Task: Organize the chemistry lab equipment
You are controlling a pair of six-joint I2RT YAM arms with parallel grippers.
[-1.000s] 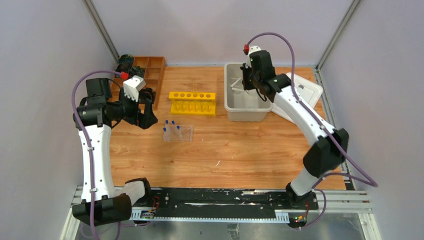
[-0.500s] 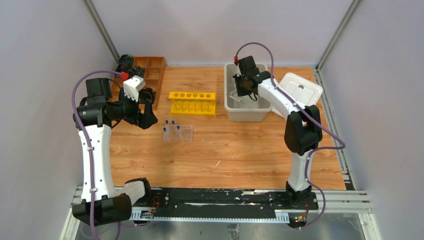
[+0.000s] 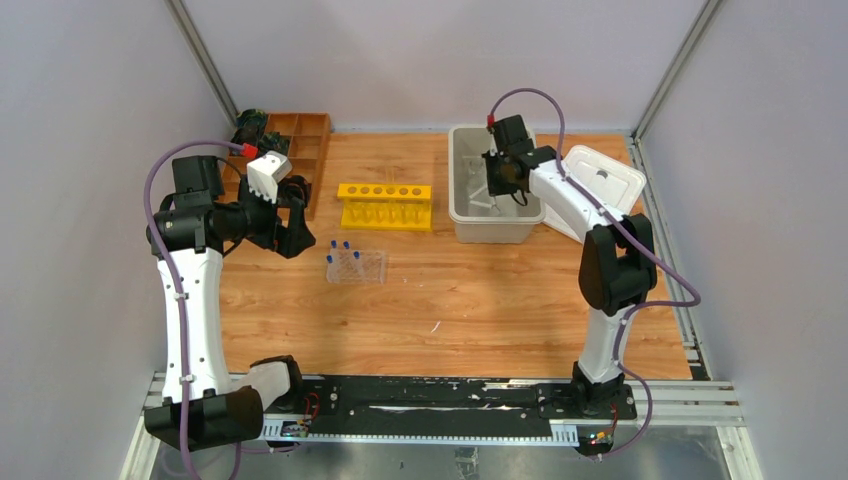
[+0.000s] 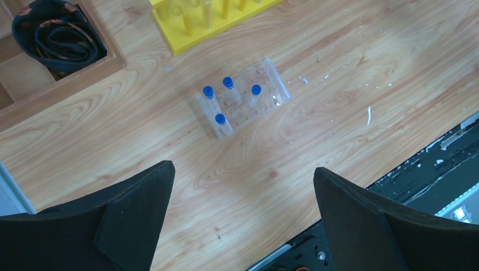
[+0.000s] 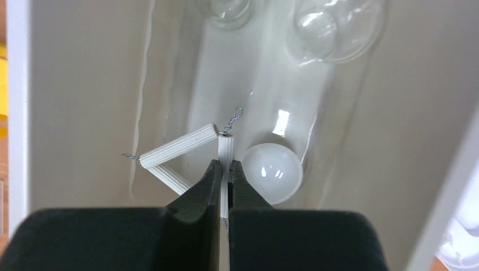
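My right gripper [image 5: 223, 165] is down inside the grey bin [image 3: 470, 225], shut on one side of the small white triangle [image 5: 176, 148]. A white round dish [image 5: 272, 172] lies just right of the fingers. A clear glass beaker [image 5: 229, 10] and a funnel [image 5: 336, 28] rest at the bin's far end. The clear tube rack [image 3: 356, 267] with several blue-capped tubes [image 4: 227, 83] stands on the table in front of the yellow rack. My left gripper [image 4: 243, 175] hangs open high above the table, left of the clear rack, holding nothing.
A yellow tube rack [image 3: 385, 205] stands left of the bin. The wooden compartment tray [image 3: 300, 150] with black objects sits at the back left. The bin's white lid [image 3: 600, 185] lies to the right of the bin.
The right arm has shifted inside the bin, its elbow folding lower and its wrist moving slightly right. The left arm has not moved.
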